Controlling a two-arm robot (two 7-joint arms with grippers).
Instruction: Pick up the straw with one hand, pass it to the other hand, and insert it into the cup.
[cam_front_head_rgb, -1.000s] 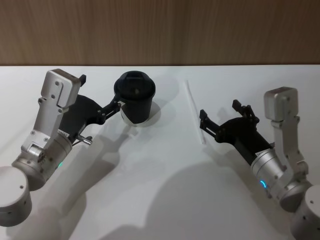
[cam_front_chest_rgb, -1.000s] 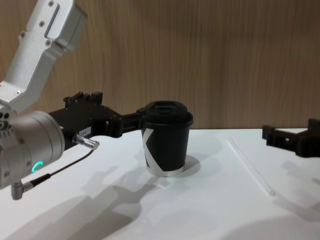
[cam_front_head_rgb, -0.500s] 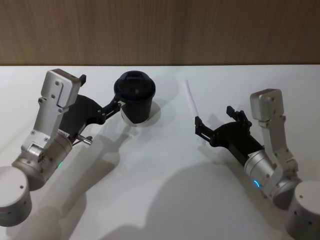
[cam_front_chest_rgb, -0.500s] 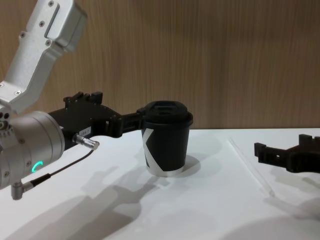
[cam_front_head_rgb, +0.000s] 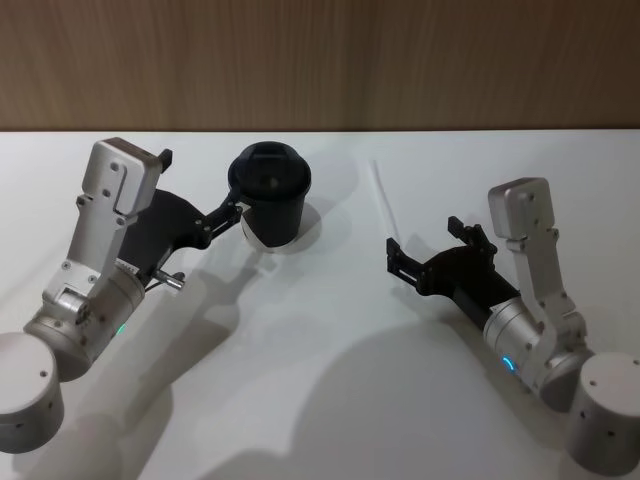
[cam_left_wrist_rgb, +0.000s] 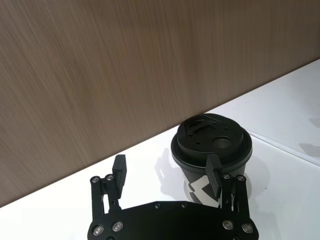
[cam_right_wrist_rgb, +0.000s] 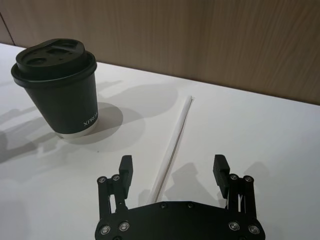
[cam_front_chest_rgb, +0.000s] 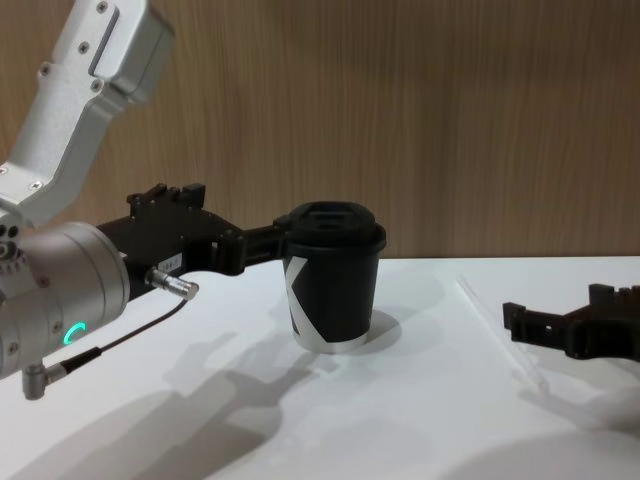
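my right pincer hangs wide open, low over the near end of the straw, which lies flat on the table, apart from the cup. my left pincer is wide too, one finger beside the cup.

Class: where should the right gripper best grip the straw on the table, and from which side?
Probably near its robot-side end, across the thin width, from above: the straw lies flat on the table, so only its sides can be pinched. The open right gripper straddles that end, leaving the far length for the left gripper, open beside the cup.
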